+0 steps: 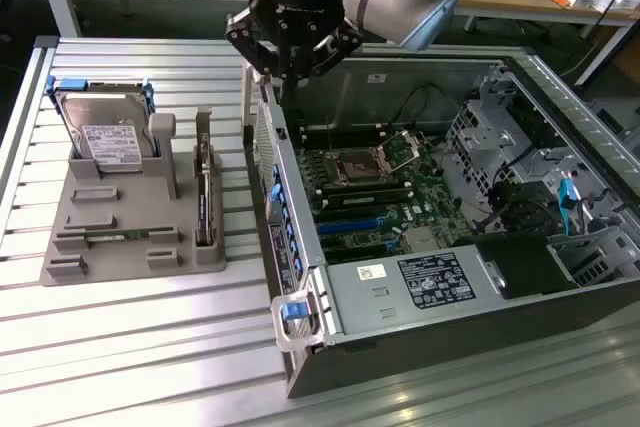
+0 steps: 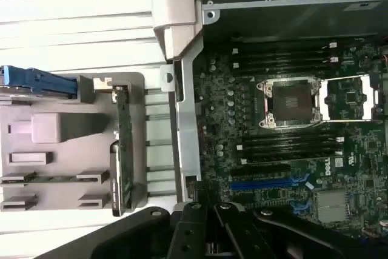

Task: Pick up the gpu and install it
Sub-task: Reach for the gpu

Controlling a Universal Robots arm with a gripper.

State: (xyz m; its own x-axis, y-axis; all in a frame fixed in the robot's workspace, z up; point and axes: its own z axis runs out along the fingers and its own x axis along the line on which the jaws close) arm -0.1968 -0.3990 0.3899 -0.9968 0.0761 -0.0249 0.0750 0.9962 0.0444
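Pincer: we see the gripper point(image 1: 284, 79) at the upper middle of the exterior view, above the side wall of the open computer case point(image 1: 300, 292) — its fingers clenched together, grasping nothing
Gpu: the gpu point(image 1: 205, 197) stands on edge in a slot of the grey holder point(image 1: 120, 252), at the exterior view's left, well apart from the gripper
Hard drive: the hard drive point(image 1: 105, 137) stands upright in the same holder, further towards the exterior view's left
Motherboard: the motherboard point(image 1: 375, 209) lies inside the case, its processor socket point(image 1: 360, 165) uncovered
Holder's low slots: a thin green strip point(image 2: 51, 178) — possibly a memory stick, we cannot be sure
Table: ribbed metal table point(image 1: 150, 347) under holder and case
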